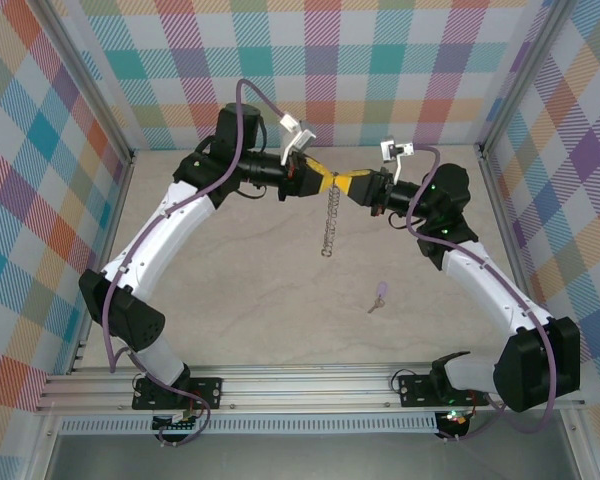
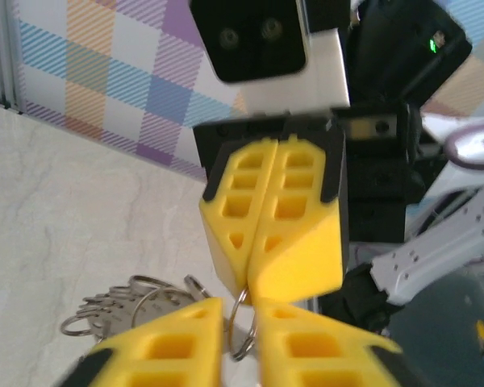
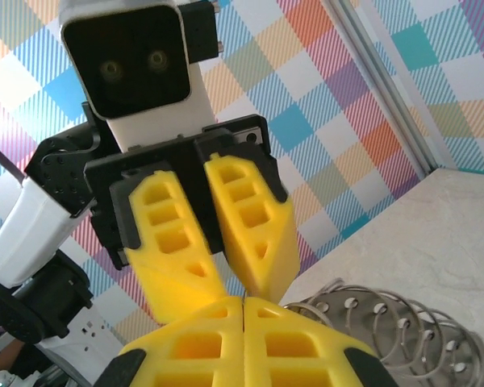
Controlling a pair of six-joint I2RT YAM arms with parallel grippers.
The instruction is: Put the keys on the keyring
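Observation:
The keyring [image 1: 328,225] hangs as a string of silvery pieces from the spot where both grippers meet above the table's middle. My right gripper [image 1: 342,187] is shut on its thin wire loop [image 2: 244,326]; the wire runs into the seam of its yellow fingers [image 2: 274,218]. My left gripper [image 2: 240,313] faces it tip to tip, with its jaws a little apart and the loop in the gap between them. The ring's silvery pieces [image 3: 387,330] dangle beside my shut right gripper [image 3: 244,305]. The key [image 1: 379,295], lilac-headed and tiny, lies on the table nearer the arm bases, away from both grippers.
A pale marbled tabletop [image 1: 240,290] spreads under the arms. Checked walls [image 1: 380,60] and metal frame posts [image 1: 500,190] close in the back and sides. The arm bases sit on the rail [image 1: 310,385] at the near edge.

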